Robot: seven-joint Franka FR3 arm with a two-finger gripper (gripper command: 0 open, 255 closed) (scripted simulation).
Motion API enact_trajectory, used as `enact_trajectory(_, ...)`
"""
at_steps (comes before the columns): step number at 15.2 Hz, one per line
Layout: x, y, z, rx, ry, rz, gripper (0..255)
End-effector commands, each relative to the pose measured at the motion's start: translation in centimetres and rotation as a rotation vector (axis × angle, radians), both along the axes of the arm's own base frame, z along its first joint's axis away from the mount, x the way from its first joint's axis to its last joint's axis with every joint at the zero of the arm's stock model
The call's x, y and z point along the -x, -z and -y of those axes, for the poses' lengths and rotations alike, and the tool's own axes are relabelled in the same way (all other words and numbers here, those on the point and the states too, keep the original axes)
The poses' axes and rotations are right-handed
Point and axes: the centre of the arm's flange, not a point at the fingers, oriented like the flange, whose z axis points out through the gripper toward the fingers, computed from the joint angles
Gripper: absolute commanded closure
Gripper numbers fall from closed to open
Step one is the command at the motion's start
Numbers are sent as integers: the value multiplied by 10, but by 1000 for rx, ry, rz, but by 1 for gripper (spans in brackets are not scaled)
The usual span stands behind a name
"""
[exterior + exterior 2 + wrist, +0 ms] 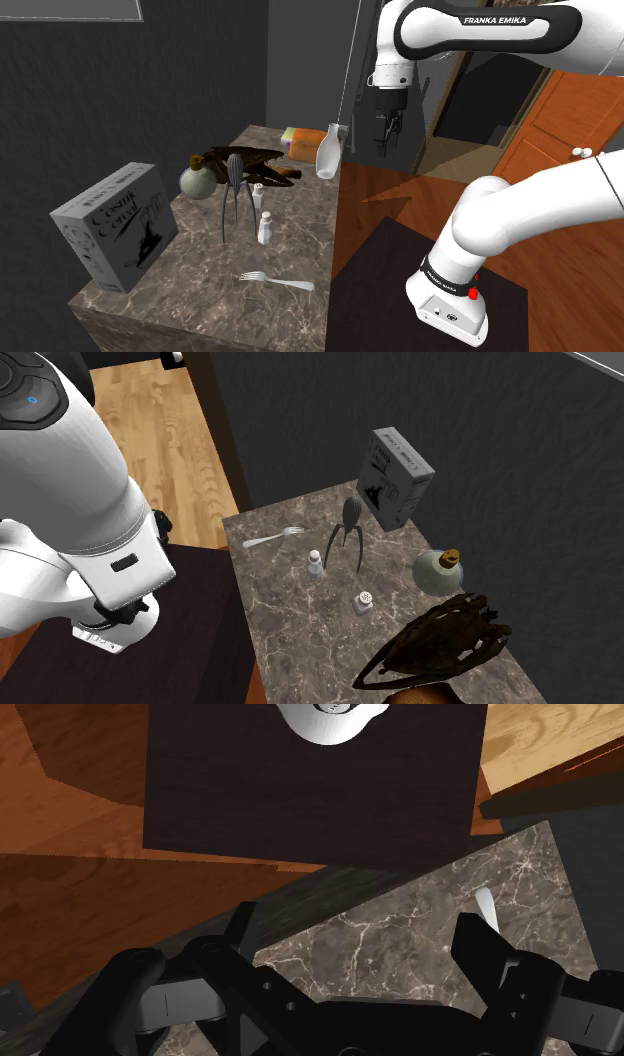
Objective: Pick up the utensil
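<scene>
- Leftmost in the shoulder view, on the marbled counter (200, 275): a grey printed box (115, 228), upright, close to the counter's left end.
- Next rightward, a round greenish flask (196, 180) and then a tall three-legged juicer (233, 190), with a dark, spiky basket-like piece (250, 163) lying behind both.
- Just right of the juicer, two small white shakers, the near shaker (265, 230) closer to the counter's front and the far shaker (258, 195) beside the juicer's legs.
- In front of the near shaker, the fork (275, 281): flat on the marble, close to the counter's near edge, tines toward the box, handle toward the stand, touched by nothing and well apart from the gripper.
- Further right, at the counter's far corner, a white bottle (328, 152) standing upright beside a yellow-orange block (298, 143).
- Right of the bottle and high above it, the gripper (387, 140): hanging straight down, black fingers spread apart and clasping nothing; between them in the wrist view, the counter's marble and its edge far below.
- Rightmost, the white arm (520, 205): rooted on the dark stand (385, 255) at the lower right, bent sharply at the elbow, upper link stretched leftward across the top of the view, wrist turned down toward the counter's far end.
</scene>
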Motion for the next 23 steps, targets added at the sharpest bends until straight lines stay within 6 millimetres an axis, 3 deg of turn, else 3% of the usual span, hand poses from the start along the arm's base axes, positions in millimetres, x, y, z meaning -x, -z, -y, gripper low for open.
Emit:
enact_trajectory(1,0,0,0,0,0,0,0)
enact_trajectory(23,-225,34,-171,-86,-4,-15,0)
